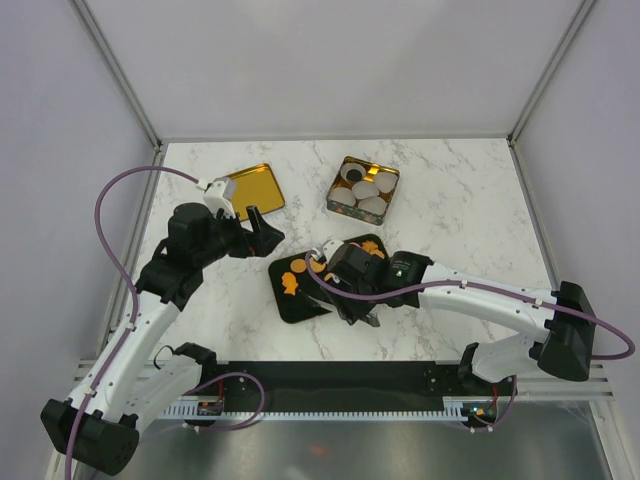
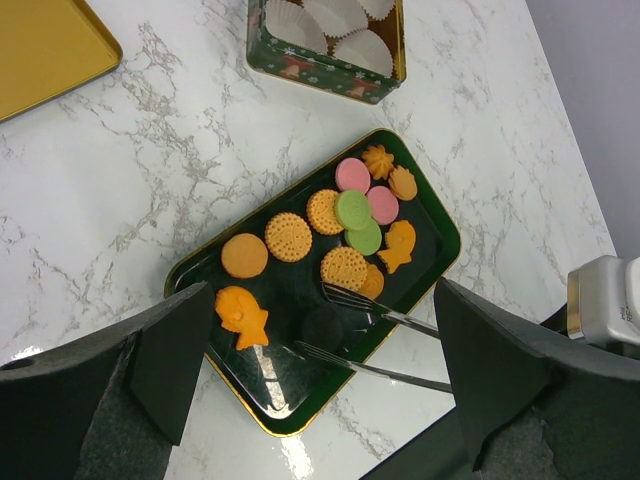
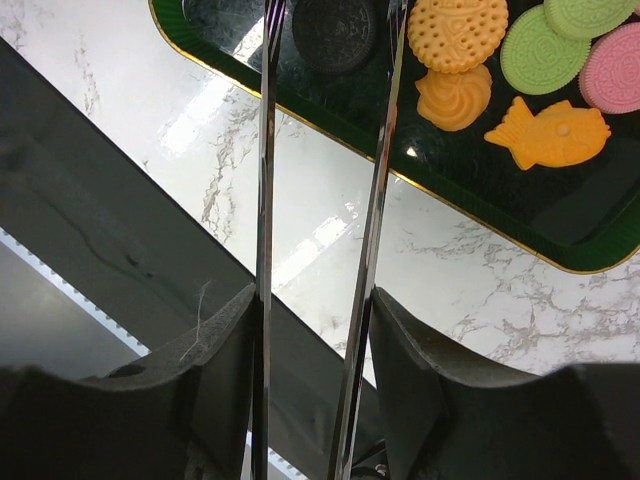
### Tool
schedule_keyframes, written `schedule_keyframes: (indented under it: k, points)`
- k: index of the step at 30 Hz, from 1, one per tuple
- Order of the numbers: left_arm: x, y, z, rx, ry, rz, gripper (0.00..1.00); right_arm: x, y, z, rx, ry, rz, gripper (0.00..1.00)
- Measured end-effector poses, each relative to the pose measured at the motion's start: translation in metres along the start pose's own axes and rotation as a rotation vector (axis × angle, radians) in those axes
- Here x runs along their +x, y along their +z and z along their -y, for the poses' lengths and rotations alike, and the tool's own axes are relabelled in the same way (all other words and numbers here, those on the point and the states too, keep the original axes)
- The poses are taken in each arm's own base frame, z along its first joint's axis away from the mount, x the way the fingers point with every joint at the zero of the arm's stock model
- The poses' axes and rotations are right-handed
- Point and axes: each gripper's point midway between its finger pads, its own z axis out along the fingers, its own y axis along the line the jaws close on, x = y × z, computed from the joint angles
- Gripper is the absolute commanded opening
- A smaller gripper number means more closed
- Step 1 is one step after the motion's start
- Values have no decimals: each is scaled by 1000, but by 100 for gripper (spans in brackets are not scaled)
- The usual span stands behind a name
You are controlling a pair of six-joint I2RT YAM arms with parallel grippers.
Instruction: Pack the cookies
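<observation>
On dark green tray (image 2: pixel 425 205) mid-desk (image 1: pixel 450 200): cookies (image 2: pixel 289 237) in orange, pink, green, plus one dark. Right fingers (image 3: pixel 232 345) clamped on metal tongs (image 3: pixel 265 200); tong tips straddle dark cookie (image 3: pixel 333 30), contact unclear. Left fingers (image 1: pixel 262 228) spread wide, empty, over desk left of tray. Tin (image 2: pixel 320 68) with paper liners (image 2: pixel 365 45) beyond tray.

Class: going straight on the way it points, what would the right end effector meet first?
Most likely the dark cookie on the green tray; the tongs held by the right end effector flank it.
</observation>
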Motion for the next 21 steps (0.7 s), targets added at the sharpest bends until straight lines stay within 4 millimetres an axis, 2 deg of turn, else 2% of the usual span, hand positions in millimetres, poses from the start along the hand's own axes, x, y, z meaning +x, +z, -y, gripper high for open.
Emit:
schedule_keyframes:
  k: [16, 21]
  points:
    - [1, 0, 0, -1, -1, -5, 98, 10, 4, -4, 3, -23, -42, 53]
    - [1, 0, 0, -1, -1, -5, 98, 11, 5, -2, 17, -27, -47, 41]
